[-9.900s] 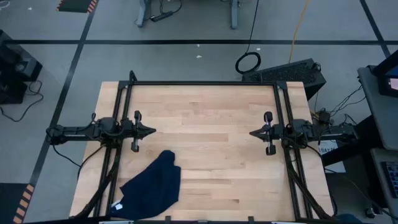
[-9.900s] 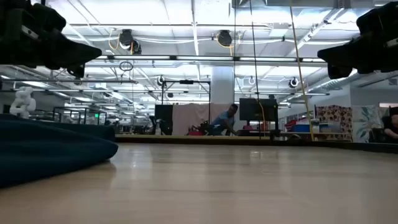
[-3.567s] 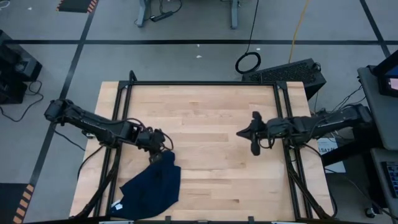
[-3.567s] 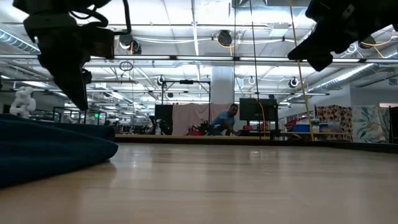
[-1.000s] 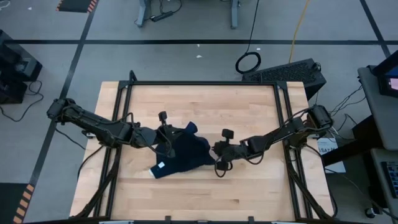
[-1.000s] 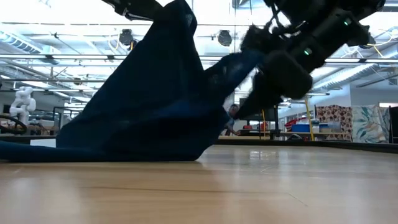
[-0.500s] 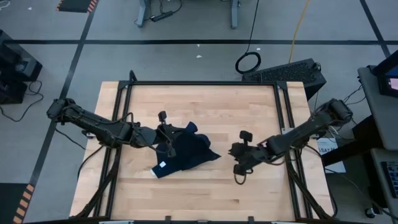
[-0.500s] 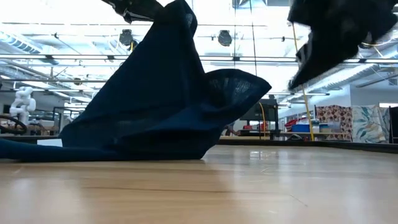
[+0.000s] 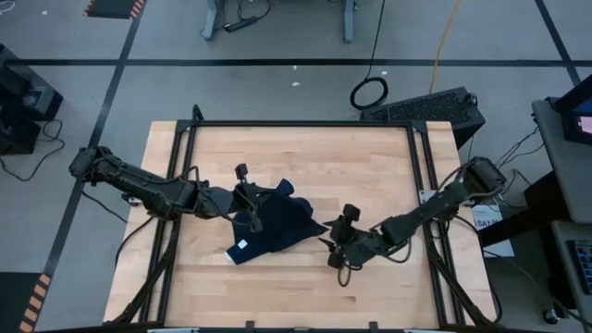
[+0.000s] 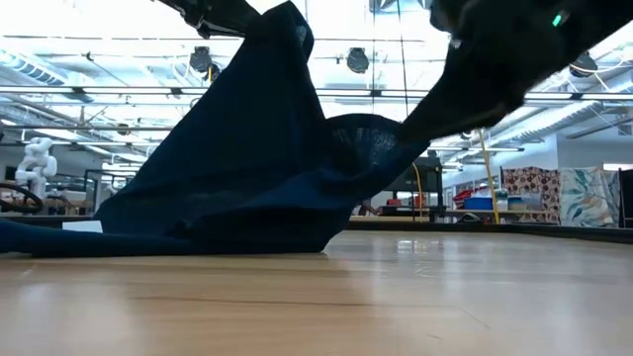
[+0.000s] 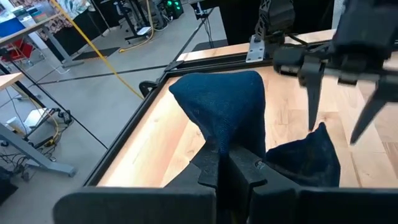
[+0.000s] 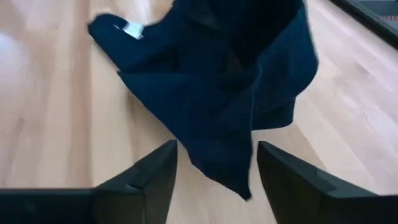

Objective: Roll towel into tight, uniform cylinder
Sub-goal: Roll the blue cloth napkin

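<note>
One towel only, bunched near the middle of the worktop, toward its left edge. Held up at one corner in the closed left gripper. Right gripper spread wide around the free corner. Best to pinch that corner firmly, then pull apart flat before any rolling. One white tag, two grippers.

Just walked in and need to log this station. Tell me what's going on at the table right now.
Two robot arms are working a dark navy towel on the wooden table. The left gripper has pinched one part and holds it raised, so the cloth drapes down to the tabletop like a tent. The right gripper is at the towel's opposite corner with its jaws open around that corner, not yet closed. The towel is bunched and unrolled; its small white tag lies left of the table's middle.
</note>
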Available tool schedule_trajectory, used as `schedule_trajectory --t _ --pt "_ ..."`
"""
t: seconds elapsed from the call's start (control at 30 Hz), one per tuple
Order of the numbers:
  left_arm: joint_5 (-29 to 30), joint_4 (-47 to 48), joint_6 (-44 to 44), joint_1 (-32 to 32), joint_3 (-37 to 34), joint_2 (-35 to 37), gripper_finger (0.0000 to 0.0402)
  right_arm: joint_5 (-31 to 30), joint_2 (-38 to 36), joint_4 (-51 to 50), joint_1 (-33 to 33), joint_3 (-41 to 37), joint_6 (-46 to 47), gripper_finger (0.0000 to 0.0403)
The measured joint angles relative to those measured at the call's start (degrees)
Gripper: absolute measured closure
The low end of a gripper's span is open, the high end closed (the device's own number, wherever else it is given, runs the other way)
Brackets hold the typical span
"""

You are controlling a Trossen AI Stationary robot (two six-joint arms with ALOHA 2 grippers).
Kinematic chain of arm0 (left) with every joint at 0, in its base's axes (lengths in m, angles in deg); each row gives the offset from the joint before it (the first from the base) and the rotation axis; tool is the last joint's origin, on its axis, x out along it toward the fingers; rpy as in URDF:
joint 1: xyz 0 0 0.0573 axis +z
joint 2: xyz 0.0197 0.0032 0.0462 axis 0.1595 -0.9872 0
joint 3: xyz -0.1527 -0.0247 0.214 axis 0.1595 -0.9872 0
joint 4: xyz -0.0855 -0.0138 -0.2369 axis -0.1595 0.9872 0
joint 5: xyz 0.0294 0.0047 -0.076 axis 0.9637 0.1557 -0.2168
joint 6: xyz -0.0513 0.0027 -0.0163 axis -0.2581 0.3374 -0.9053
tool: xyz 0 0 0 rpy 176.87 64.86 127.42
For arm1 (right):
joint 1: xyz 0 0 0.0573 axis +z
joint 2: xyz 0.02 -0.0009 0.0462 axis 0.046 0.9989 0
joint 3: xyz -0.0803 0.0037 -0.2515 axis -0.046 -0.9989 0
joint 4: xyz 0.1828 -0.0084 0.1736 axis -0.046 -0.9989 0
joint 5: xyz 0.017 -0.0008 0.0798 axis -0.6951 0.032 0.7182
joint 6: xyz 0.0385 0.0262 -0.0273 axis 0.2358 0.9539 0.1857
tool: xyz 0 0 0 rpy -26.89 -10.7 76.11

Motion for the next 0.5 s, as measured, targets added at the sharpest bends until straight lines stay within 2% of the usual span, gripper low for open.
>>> schedule_trajectory --t 0.07,0.13,0.2,0.33,0.37,0.5 --pt "0.0 0.1 0.0 0.0 0.0 0.0 0.0391 0.0 2.1 0.7 -1.0 0.0 0.6 0.0186" --pt "0.0 0.2 -0.1 0.0 0.0 0.0 0.0391 0.0 3.1 0.4 -1.8 -0.1 1.1 0.0208" --pt "0.0 0.4 -0.1 0.0 0.0 0.0 0.0391 0.0 3.3 0.3 -2.0 0.0 1.0 0.0251" --pt "-0.1 0.4 -0.1 0.0 0.0 0.0 0.0391 1.0 1.1 -0.5 -1.5 0.0 -2.4 0.0372" --pt "-0.1 0.4 -0.1 0.0 0.0 0.0 0.0391 1.4 0.2 -0.7 -1.4 0.0 -3.4 0.0387" --pt "0.1 0.9 -1.9 -0.1 0.0 0.0 0.039 1.7 -4.7 -5.3 -0.9 0.0 -4.8 0.0393"
